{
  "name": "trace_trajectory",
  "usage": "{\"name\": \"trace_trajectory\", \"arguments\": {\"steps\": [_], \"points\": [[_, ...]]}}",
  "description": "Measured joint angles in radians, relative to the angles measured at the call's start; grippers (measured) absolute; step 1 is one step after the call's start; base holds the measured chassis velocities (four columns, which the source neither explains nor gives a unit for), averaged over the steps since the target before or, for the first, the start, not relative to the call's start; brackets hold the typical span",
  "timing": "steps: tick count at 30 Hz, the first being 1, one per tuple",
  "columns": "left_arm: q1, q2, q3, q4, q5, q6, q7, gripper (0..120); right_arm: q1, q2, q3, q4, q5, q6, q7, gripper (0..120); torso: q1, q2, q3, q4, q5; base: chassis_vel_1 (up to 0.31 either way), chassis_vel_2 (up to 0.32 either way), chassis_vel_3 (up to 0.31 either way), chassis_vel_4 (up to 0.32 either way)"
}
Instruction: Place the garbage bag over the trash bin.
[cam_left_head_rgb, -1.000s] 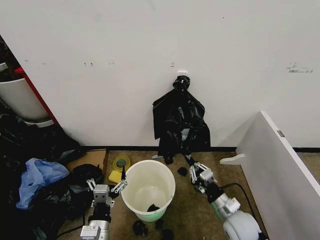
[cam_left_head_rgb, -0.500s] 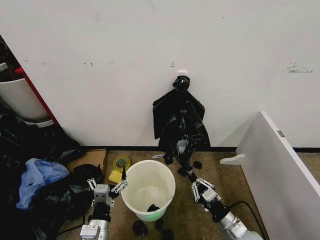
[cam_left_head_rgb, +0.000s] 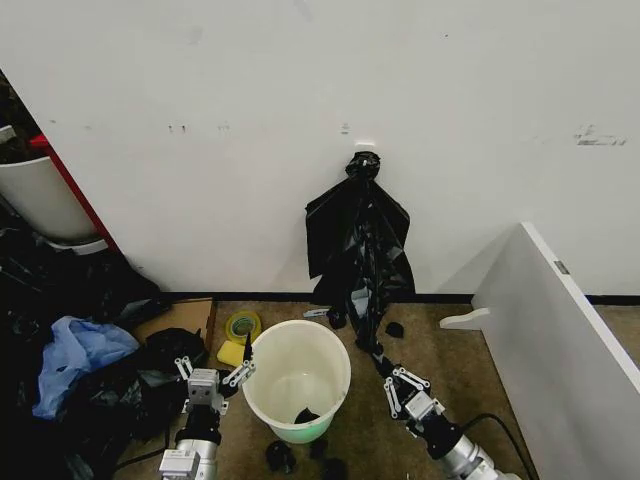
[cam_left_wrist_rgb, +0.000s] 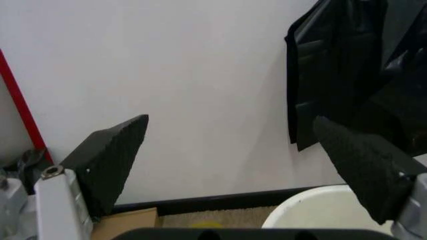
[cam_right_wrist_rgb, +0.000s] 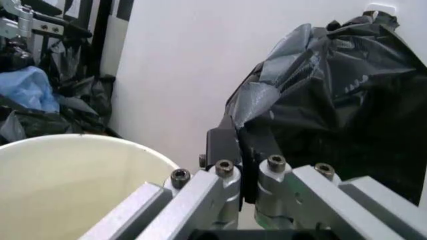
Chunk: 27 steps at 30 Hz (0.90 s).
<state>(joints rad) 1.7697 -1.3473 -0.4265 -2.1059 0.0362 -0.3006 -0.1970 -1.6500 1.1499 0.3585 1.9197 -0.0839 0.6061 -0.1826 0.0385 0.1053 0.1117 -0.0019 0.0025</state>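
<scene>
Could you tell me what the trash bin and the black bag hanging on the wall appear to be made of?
The trash bin looks like smooth white moulded plastic: an even, slightly shiny wall, a clean round rim and a greenish tint at its base. The black bag appears to be thin glossy plastic film: it hangs in limp, wrinkled folds that catch grey highlights, clearest in the right wrist view.

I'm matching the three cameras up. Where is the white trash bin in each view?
Head view: trash bin at bottom centre, between left hand and right hand.
Left wrist view: its rim by a lower corner.
Right wrist view: its rim and inside in the lower part.
Shared landmark: black bags hanging on the wall.
</scene>
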Motion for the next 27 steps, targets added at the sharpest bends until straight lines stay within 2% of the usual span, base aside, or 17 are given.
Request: {"name": "trace_trajectory", "arguments": {"steps": [4,6,7,10,12,13,14,16,17,20,22,23,24,27], "points": [[-0.006,0.017,0.008,-0.003,-0.015,0.007,0.002,98,0.013,0.012,-0.007,-0.009,-0.002,-0.009,0.018,0,0.0,0.0,0.0,0.0,0.0,0.0,0.0,0.0,0.0],[-0.022,0.054,0.027,-0.018,-0.042,0.026,0.009,98,0.045,0.031,-0.018,-0.022,-0.01,-0.043,0.067,0,0.0,0.0,0.0,0.0,0.0,0.0,0.0,0.0,0.0],[-0.039,0.085,0.04,-0.028,-0.063,0.041,0.016,98,0.069,0.041,-0.024,-0.029,-0.013,-0.063,0.093,0,0.0,0.0,0.0,0.0001,0.0,0.0,0.0,0.0,0.0],[-0.146,0.245,0.108,-0.044,-0.155,0.09,0.033,98,0.149,0.076,-0.035,-0.058,-0.044,-0.122,0.15,0,0.0,0.0,0.0,0.0004,-0.0003,0.0,0.0,0.0,0.0],[-0.164,0.271,0.118,-0.046,-0.167,0.096,0.037,98,0.157,0.08,-0.035,-0.063,-0.054,-0.123,0.154,0,0.0,0.0,0.0,0.0003,-0.0005,0.0,0.0,0.0,0.0],[-0.203,0.319,0.136,-0.051,-0.196,0.108,0.042,98,0.177,0.089,-0.034,-0.076,-0.081,-0.124,0.159,0,0.0,0.0,0.0,-0.0003,-0.0005,0.0,0.0,0.0,0.0],[-0.268,0.411,0.162,-0.074,-0.277,0.137,0.053,98,0.212,0.101,-0.041,-0.101,-0.111,-0.127,0.165,0,0.0,0.0,0.0,-0.0005,-0.0003,0.0,0.0,0.0,0.0],[-0.404,0.525,0.23,-0.102,-0.437,0.195,0.061,98,0.242,0.119,-0.06,-0.124,-0.114,-0.146,0.172,0,0.0,0.0,0.0,0.0003,0.0002,0.0,0.0,0.0,0.0],[-0.404,0.525,0.23,-0.102,-0.437,0.195,0.061,98,0.242,0.119,-0.06,-0.124,-0.114,-0.146,0.172,0,0.0,0.0,0.0,0.0003,0.0002,0.0,0.0,0.0,0.0],[-0.558,0.601,0.338,-0.103,-0.564,0.249,0.06,98,0.247,0.127,-0.059,-0.138,-0.12,-0.145,0.174,0,0.0,0.0,0.0,0.0,-0.0005,0.0,0.0,0.0,0.0],[-0.729,0.651,0.442,-0.098,-0.668,0.301,0.056,98,0.246,0.129,-0.053,-0.143,-0.125,-0.139,0.175,0,0.0,0.0,0.0,-0.0003,0.0002,0.0,0.0,0.0,0.0],[-0.793,0.662,0.479,-0.092,-0.708,0.322,0.051,98,0.246,0.13,-0.051,-0.143,-0.126,-0.138,0.175,0,0.0,0.0,0.0,-0.0003,0.0003,0.0,0.0,0.0,0.0],[-0.793,0.662,0.479,-0.092,-0.708,0.322,0.051,98,0.246,0.13,-0.051,-0.143,-0.126,-0.138,0.175,0,0.0,0.0,0.0,-0.0003,0.0003,0.0,0.0,0.0,0.0],[-0.973,0.66,0.607,-0.07,-0.83,0.399,0.012,95,0.245,0.134,-0.042,-0.142,-0.129,-0.134,0.176,0,0.0,0.0,0.0,-0.0001,0.0001,0.0,0.0,0.0,0.0]]}}
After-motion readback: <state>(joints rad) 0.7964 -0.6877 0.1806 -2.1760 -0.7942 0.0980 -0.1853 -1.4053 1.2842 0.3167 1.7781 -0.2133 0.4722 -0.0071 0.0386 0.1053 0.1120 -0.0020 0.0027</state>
